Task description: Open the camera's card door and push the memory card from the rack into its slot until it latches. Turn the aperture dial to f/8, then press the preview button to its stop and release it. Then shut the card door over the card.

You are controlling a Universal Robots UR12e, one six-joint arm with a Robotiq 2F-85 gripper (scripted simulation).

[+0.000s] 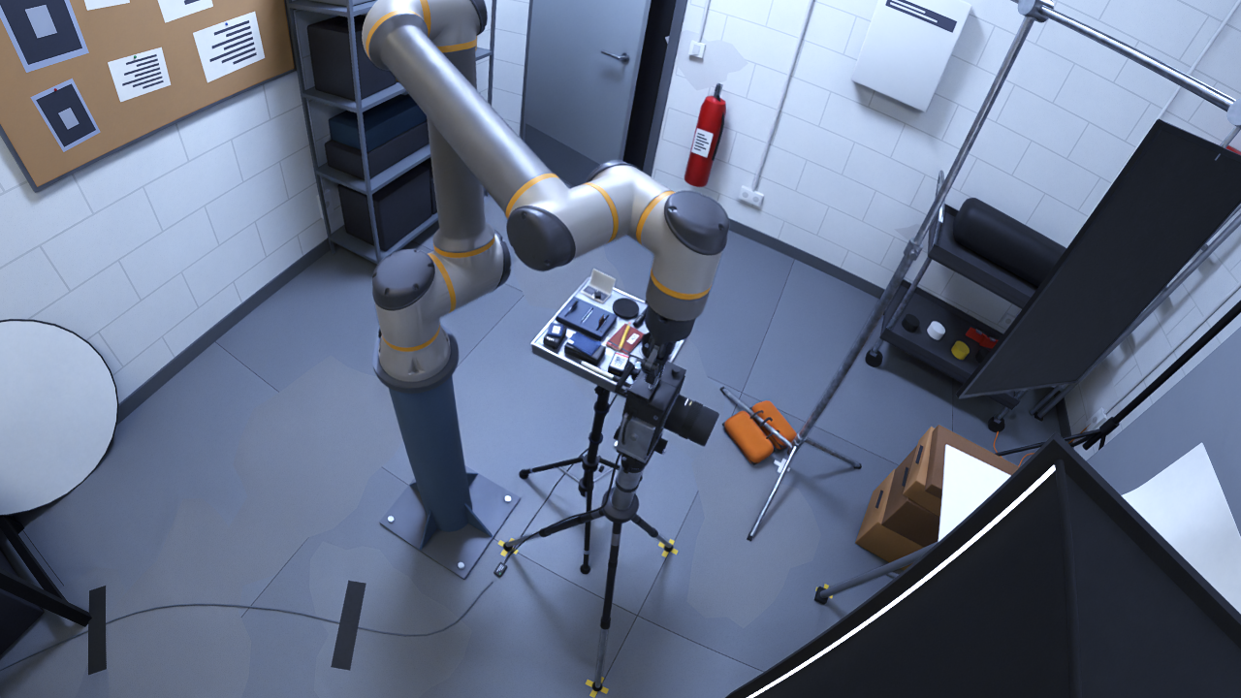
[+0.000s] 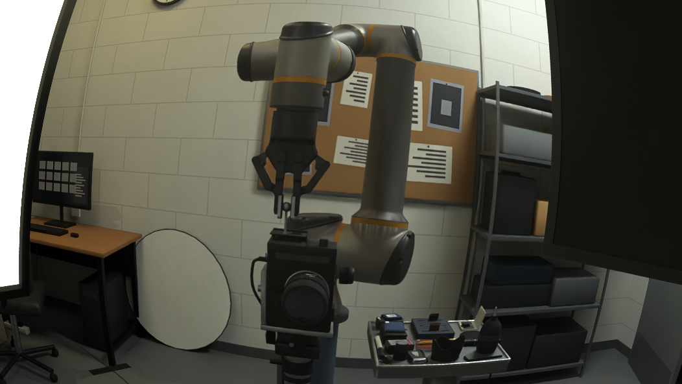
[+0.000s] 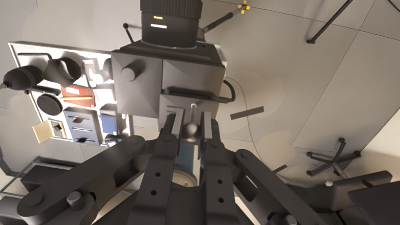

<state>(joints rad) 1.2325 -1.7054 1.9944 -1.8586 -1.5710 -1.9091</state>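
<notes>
A thin stem with a ball knob (image 3: 191, 131) (image 2: 286, 207) stands up from the card door (image 3: 181, 105) on the top of the camera (image 2: 300, 282) (image 1: 646, 417). The camera sits on a tripod with its lens (image 2: 305, 298) facing the second side camera. Straight above the camera, my gripper (image 3: 191, 126) (image 2: 286, 210) (image 1: 649, 369) is open around the ball knob. A round dial (image 3: 128, 73) sits on the camera's top face, toward the tray. The memory card rack (image 3: 81, 127) (image 2: 433, 328) lies on the tray beside the camera.
Behind the camera stand the robot's pedestal (image 1: 434, 451) and a brick wall with a cork board (image 2: 419, 138). The accessory tray (image 1: 594, 334) (image 2: 436, 346) on its own stand holds cases, a lens hood and a blower. A light stand (image 1: 807, 434) and boxes (image 1: 911, 503) are further out.
</notes>
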